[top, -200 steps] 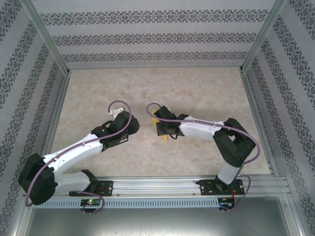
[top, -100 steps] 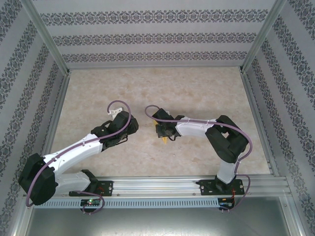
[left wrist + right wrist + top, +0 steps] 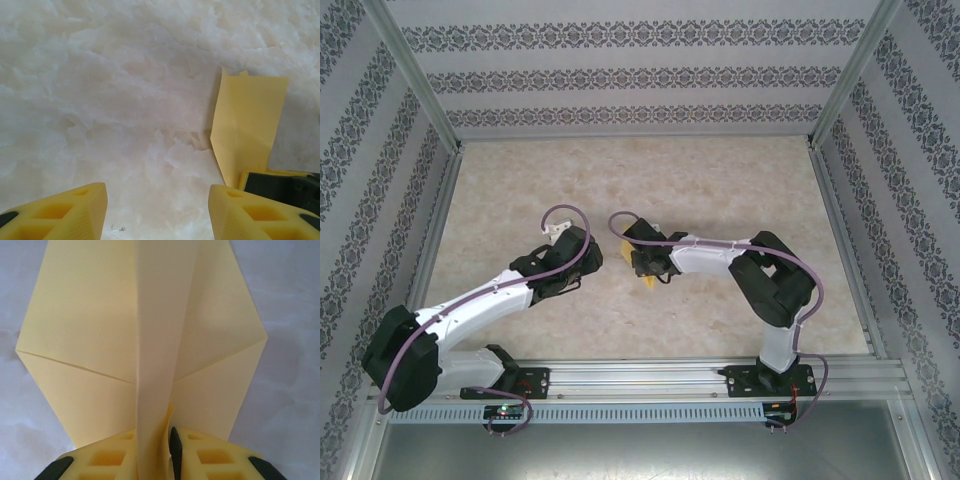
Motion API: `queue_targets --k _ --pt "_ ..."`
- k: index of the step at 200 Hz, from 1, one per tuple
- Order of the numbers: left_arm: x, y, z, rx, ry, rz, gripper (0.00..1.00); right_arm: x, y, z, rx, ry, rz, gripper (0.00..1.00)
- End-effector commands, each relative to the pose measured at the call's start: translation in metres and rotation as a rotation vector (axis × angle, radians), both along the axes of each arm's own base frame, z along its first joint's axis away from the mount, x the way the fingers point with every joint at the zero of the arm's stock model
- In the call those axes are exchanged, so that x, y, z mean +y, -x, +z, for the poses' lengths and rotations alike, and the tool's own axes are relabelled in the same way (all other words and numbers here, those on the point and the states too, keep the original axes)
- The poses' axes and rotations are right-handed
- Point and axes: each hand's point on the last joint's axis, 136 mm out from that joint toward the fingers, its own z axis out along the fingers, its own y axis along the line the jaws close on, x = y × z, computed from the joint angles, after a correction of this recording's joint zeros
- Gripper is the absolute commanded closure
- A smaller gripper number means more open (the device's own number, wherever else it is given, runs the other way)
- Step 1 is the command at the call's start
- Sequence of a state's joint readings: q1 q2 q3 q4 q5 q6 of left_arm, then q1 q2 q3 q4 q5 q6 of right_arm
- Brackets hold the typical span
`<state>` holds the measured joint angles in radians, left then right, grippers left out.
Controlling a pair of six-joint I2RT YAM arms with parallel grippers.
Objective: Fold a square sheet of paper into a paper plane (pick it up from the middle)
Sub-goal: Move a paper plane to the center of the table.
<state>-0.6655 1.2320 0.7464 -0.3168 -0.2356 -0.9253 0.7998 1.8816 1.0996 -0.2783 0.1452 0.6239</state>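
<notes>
The paper plane (image 3: 100, 330) is yellow paper folded into wings with a raised centre ridge, lying on the marbled table. My right gripper (image 3: 155, 452) straddles the rear of that ridge. Its jaws are slightly parted, and a thin dark gap shows beside the paper. From above, the right gripper (image 3: 645, 264) covers most of the plane (image 3: 649, 284). My left gripper (image 3: 157, 210) hovers open over bare table just left of the plane (image 3: 247, 125), holding nothing. Seen from above, the left gripper (image 3: 588, 260) sits a short way left of the right one.
The marbled tabletop (image 3: 720, 180) is walled by patterned panels and aluminium posts (image 3: 420, 90). A metal rail (image 3: 650, 378) with both arm bases runs along the near edge. The right arm's elbow (image 3: 770, 285) bends out on the right side.
The right arm has drawn its elbow in and shifted the gripper slightly left. Its jaws have loosened from a tight pinch on the ridge. The left arm has barely moved.
</notes>
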Motion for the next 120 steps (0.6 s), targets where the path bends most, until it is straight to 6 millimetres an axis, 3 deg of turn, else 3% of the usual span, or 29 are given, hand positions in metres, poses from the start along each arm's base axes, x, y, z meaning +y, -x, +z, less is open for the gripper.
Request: queue_targets --k 1,30,51,91,120 --pt "0.000 -0.005 0.003 0.001 0.012 0.017 0.43 -0.011 0.022 -0.037 0.106 0.109 -0.014 0.77" --pt "0.002 -0.005 0.003 0.002 0.003 0.024 0.42 -0.010 0.016 -0.030 0.087 0.132 -0.039 0.77" --pt "0.006 -0.004 0.005 -0.002 -0.009 0.034 0.42 -0.003 0.010 -0.011 0.051 0.109 -0.043 0.75" --pt "0.014 -0.005 0.011 -0.021 -0.038 0.054 0.41 0.013 -0.003 0.057 -0.071 0.001 -0.006 0.63" --pt "0.024 -0.004 0.018 -0.047 -0.070 0.080 0.40 0.005 -0.006 0.109 -0.184 -0.051 0.002 0.54"
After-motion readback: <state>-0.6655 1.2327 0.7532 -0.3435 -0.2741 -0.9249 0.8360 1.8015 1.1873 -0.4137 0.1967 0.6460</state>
